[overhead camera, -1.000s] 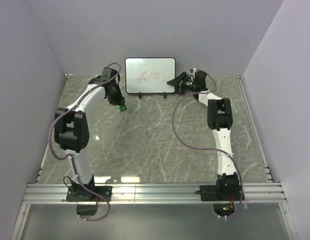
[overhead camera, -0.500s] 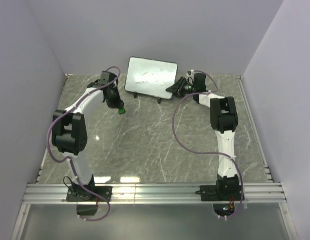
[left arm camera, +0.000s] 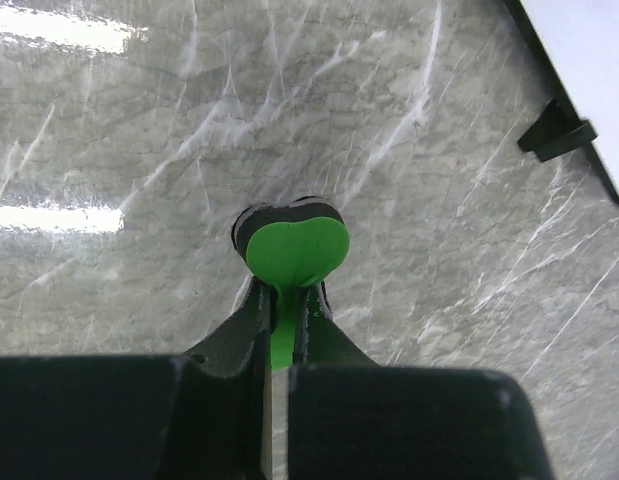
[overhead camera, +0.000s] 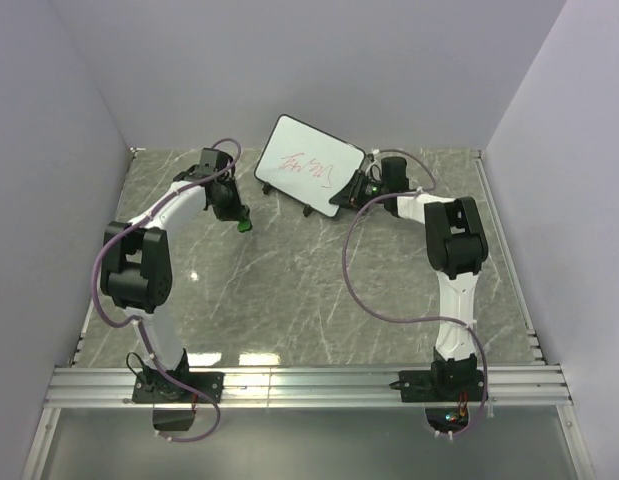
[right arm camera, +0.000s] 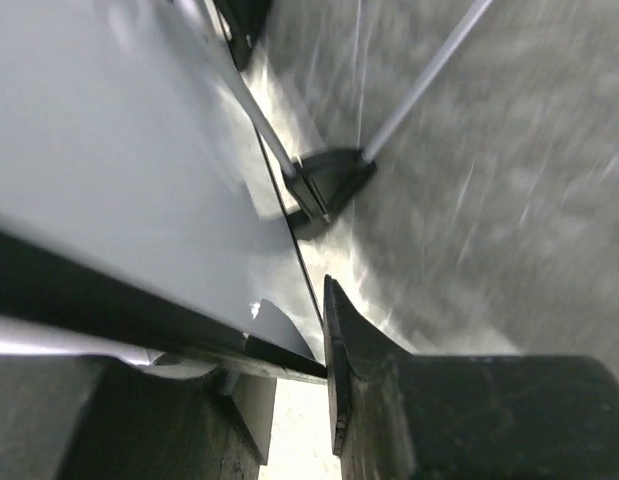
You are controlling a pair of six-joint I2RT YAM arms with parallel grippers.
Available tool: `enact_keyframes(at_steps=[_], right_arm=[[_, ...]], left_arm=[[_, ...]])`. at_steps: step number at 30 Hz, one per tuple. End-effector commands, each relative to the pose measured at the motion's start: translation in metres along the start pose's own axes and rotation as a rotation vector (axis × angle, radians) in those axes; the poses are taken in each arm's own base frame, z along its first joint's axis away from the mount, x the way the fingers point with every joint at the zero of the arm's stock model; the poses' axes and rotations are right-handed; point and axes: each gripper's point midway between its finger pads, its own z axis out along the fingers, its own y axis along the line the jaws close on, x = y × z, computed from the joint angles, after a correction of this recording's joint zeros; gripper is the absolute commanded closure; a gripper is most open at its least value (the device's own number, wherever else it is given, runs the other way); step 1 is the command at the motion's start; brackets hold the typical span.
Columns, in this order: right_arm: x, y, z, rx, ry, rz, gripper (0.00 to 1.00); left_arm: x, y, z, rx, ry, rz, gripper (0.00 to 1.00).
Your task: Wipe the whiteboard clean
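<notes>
- The whiteboard (overhead camera: 309, 168), red scribbles (overhead camera: 307, 163) on its face, sat skewed at the table's (overhead camera: 289, 290) 12 o'clock edge.
- The right claw (overhead camera: 355, 190) was closing on its 4 o'clock corner.
- The left claw (overhead camera: 241, 218), at the board's 8 o'clock, pinched a green eraser (left arm camera: 294, 250), clear of the board.

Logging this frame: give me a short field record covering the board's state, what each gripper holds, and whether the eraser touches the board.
whiteboard: turned askew on its feet, red scribbles on its face, not erased
left gripper: shut on the green eraser, over the table
right gripper: closing on the whiteboard's lower right edge
eraser-board contact: none; the eraser sits apart, to the left of the board
table surface: grey marble pattern
</notes>
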Motion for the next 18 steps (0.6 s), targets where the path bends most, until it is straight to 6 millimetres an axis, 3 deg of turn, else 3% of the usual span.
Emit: enact_keyframes(at_steps=[1,7,10,12,18], right_arm=[[0.023,0.012,-0.010,0.057,0.042,-0.075,1.00],[0.068,0.031,-0.013,0.051,0.117,-0.125,1.00],[0.091,0.035,0.004,0.057,0.169,-0.136,1.00],[0.092,0.046,0.018,0.043,0.179,-0.158,1.00],[0.070,0.049,0.047,0.055,0.157,-0.169,1.00]], left_arm=[[-0.016,-0.012,-0.014,0.058,-0.072,0.016,1.00],[-0.029,-0.019,-0.013,0.066,-0.093,0.024,1.00],[-0.035,-0.027,-0.011,0.095,-0.094,0.017,1.00],[-0.044,-0.032,-0.012,0.108,-0.106,0.015,1.00],[-0.066,-0.049,-0.015,0.130,-0.136,0.023,1.00]])
